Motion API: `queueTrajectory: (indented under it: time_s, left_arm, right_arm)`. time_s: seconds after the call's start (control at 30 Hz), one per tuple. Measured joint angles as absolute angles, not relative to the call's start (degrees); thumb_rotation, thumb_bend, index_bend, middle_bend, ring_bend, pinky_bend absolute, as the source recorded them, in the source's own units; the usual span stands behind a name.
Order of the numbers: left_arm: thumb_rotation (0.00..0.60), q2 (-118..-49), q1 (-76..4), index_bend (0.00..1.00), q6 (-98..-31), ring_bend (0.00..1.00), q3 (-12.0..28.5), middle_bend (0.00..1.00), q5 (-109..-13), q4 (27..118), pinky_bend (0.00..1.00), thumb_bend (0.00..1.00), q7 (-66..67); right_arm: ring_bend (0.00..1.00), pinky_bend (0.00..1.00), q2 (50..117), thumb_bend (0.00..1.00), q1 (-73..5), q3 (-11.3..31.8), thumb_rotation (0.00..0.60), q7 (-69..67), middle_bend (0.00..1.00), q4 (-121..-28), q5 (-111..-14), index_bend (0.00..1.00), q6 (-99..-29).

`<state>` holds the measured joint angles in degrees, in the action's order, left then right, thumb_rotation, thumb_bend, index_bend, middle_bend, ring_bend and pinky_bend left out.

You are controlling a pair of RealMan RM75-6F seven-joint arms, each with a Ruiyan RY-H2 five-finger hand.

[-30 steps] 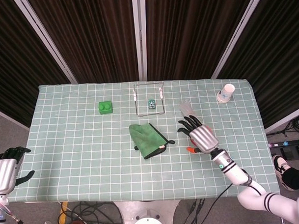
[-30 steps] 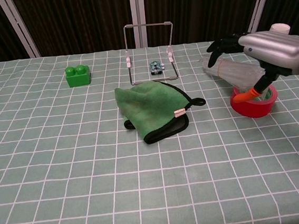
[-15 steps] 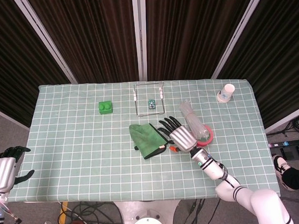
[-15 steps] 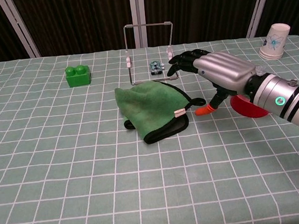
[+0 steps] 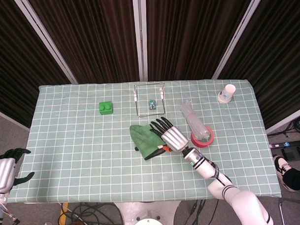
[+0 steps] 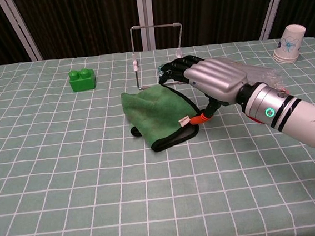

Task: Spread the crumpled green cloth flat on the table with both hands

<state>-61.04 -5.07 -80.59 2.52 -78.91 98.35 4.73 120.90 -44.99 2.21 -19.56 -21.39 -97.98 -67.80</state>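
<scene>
Change: the right hand (image 5: pixel 170 136) has travelled leftward from beside the red ring (image 5: pixel 202 139) and now hangs over the near right edge of the cloth (image 5: pixel 144 137); the cloth itself lies as it did a second ago.
Right hand: fingers spread and stretched forward, holding nothing; its orange-tipped thumb reaches down to the cloth's black-trimmed edge, though contact cannot be confirmed.
Left hand (image 5: pixel 5 169): parked off the table's near left corner, well apart from the cloth, fingers loosely curled around nothing.
Cloth: bunched and folded on the table (image 5: pixel 72 145), directly under and to the left of the right hand's fingers.
Meaning: the approach looks finished on one side only; no spreading has begun, and the left hand has yet to come in.
Edges: the wire frame (image 5: pixel 149 98) and a small toy (image 5: pixel 152 104) stand just beyond the fingertips; a clear bottle (image 5: pixel 194 122) and the red ring lie just right of the hand.
Open room: bare tablecloth left of and nearer than the cloth; the green block (image 5: pixel 106 107) sits well off, far left.
</scene>
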Motion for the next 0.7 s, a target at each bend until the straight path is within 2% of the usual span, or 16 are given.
queueTrajectory:
  time_s: [0.37,0.7]
  left_arm:
    - [0.600,-60.51,-5.57,0.32,-79.12,0.26,2.32,0.33,-78.39,98.96,0.37,0.12,4.35]
    - [0.600,-59.96,-5.50,0.32,-78.85,0.26,2.30,0.33,-78.02,99.45,0.37,0.12,3.28]
  right_arm:
    - [0.00,0.00,121.35,0.00,-44.21,0.46,0.600,-19.87,0.02,-18.11,-97.26,0.09,-68.29]
    - [0.00,0.00,125.10,0.03,-46.31,0.56,0.600,-20.30,0.02,-13.90,-96.28,0.09,-68.89]
